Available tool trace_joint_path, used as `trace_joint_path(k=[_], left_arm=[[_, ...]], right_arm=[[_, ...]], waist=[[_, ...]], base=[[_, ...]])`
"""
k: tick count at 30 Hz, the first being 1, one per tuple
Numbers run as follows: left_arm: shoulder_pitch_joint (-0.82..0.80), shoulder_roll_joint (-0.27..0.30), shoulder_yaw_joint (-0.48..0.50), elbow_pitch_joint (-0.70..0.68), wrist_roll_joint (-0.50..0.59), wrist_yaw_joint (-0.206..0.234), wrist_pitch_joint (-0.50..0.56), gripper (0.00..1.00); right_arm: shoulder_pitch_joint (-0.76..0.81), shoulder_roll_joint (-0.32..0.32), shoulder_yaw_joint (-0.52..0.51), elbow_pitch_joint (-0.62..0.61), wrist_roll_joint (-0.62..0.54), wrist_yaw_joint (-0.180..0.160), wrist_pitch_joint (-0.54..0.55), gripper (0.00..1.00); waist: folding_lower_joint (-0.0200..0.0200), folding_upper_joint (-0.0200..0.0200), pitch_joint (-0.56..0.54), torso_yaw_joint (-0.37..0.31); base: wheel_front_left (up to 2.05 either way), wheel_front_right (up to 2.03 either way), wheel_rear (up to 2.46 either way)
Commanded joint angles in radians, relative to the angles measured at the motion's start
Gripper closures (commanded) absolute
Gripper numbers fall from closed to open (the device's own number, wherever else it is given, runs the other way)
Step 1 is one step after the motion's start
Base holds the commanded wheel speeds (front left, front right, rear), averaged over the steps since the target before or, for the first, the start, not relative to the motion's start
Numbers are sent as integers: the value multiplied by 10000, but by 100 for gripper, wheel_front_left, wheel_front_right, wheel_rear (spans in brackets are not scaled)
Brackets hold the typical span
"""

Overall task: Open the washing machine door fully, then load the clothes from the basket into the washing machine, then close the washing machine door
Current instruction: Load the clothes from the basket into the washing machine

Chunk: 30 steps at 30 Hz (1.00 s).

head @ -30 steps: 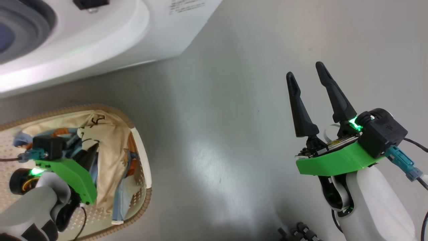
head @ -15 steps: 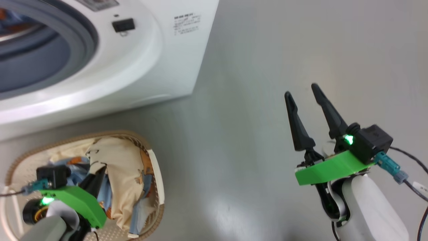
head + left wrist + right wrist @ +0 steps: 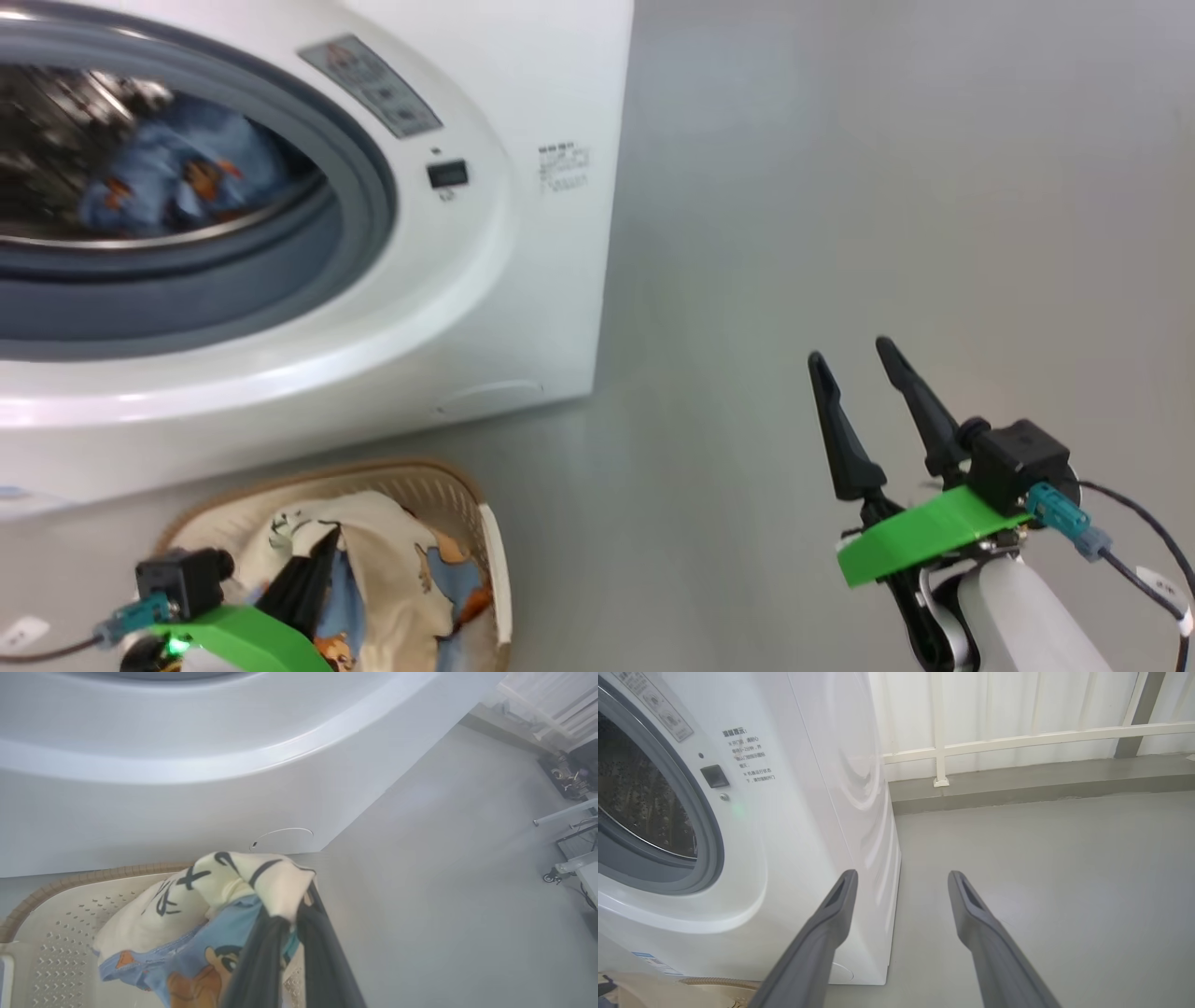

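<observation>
Showing, in the head view, the washing machine (image 3: pixel 523 280) at upper left, cut off by the top and left edges, mouth uncovered, grey rubber ring (image 3: pixel 373 215) around a steel drum (image 3: pixel 56 103); inside, a blue garment (image 3: pixel 177 177), blurred. Just before it on the floor (image 3: pixel 840 187), the basket (image 3: pixel 467 485), cut by the bottom edge, holding a cream garment (image 3: pixel 392 560). At lower left, the left gripper (image 3: pixel 322 551), largely out of frame, fingers together and pinching the cream garment over the basket. At lower right, the right gripper (image 3: pixel 850 352), fingers apart, over bare floor, well apart from machine and basket.

Left wrist view: fingers clamped on a fold of the cream garment, fingertips buried in cloth; blue bear-print fabric (image 3: pixel 205 956) hanging beside it, whether also caught between the fingers hard to tell. Beneath, one corner of the basket; behind the cloth, the round lower flap (image 3: pixel 285 841), partly hidden.

Right wrist view: both fingers spread wide; at left the machine's front, drum interior dark and indistinct; basket rim barely inside the bottom-left corner.
</observation>
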Motion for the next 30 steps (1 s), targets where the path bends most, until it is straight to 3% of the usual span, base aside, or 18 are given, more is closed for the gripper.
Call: trace_joint_path(k=[1, 7, 20, 30], left_arm=[[174, 215, 613, -374, 248, -21, -137, 100], [978, -222, 1805, -1333, 907, -21, -137, 100], [2058, -723, 3983, -3532, 2390, -17, -137, 100], [2805, -939, 5041, -5274, 3364, 479, -137, 100]], right_arm=[[206, 1, 135, -108, 88, 75, -80, 0], [633, -125, -1, 150, 145, 75, -80, 0], [1283, -663, -169, 13, 610, 75, -80, 0], [1506, -895, -328, -106, 854, 75, -80, 0]], waist=[[2, 0, -1330, 566], [2, 0, -2249, 831], [2, 0, -3122, 1225], [2, 0, -3579, 1317]], base=[[0, 0, 0], [0, 0, 0], [0, 0, 0], [0, 0, 0]])
